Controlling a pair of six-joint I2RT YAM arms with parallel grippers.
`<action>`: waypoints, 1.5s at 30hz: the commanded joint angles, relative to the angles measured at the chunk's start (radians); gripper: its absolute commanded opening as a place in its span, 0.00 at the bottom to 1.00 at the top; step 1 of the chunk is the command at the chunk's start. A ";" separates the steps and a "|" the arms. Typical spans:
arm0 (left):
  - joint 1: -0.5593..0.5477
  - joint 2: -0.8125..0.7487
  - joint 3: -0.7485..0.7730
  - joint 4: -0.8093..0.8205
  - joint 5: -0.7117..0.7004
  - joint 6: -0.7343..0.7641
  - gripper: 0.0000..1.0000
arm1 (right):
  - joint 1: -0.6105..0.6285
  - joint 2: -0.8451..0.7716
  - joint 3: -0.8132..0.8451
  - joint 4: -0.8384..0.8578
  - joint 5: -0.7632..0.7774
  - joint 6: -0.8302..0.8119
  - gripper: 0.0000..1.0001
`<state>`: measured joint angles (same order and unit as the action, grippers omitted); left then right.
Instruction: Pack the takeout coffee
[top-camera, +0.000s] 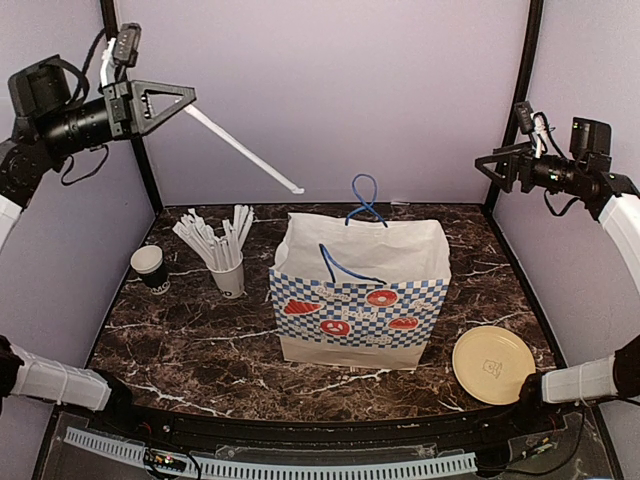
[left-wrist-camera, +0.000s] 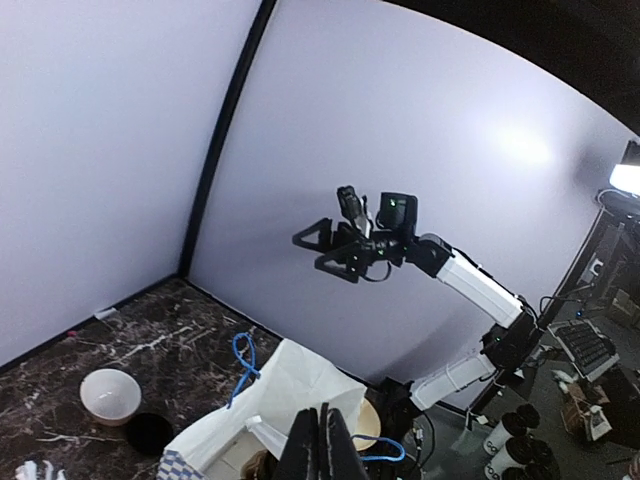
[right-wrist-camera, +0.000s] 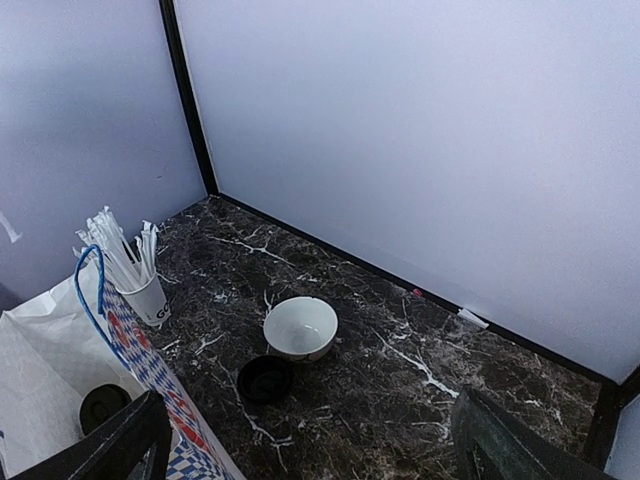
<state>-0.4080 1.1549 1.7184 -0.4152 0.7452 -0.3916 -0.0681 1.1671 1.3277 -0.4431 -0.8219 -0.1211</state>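
Note:
One black-lidded takeout coffee (right-wrist-camera: 103, 405) stands inside the open paper bag (top-camera: 360, 290). Another lidded cup (right-wrist-camera: 265, 378) sits on the table behind the bag, beside the white bowl (right-wrist-camera: 300, 327); this cup (left-wrist-camera: 150, 432) also shows in the left wrist view and is hidden in the top view. A third black cup (top-camera: 148, 262) stands at the far left. My left gripper (top-camera: 188, 97) hangs high at the left, shut on a long white stick. My right gripper (top-camera: 485, 165) hovers high at the right, wide open and empty (right-wrist-camera: 310, 400).
A white cup of wrapped sticks (top-camera: 228, 270) stands left of the bag. A pale yellow disc (top-camera: 493, 365) lies at the front right. The bag's blue handles (top-camera: 365, 205) stick up. Black posts mark the back corners, and the white stick in my left gripper slants in front of the back wall.

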 joint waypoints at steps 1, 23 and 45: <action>-0.137 0.044 -0.101 0.231 0.012 -0.101 0.00 | 0.004 -0.015 0.010 0.024 -0.026 -0.009 0.99; -0.491 0.377 -0.072 0.189 -0.408 0.102 0.75 | 0.004 -0.009 -0.016 0.019 -0.035 -0.043 0.99; -0.003 -0.017 -0.435 -0.335 -0.796 0.216 0.46 | 0.004 -0.004 -0.025 -0.016 -0.046 -0.084 0.98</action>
<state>-0.4641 1.1503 1.3289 -0.6968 -0.1276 -0.1585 -0.0681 1.1675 1.3079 -0.4721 -0.8455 -0.1913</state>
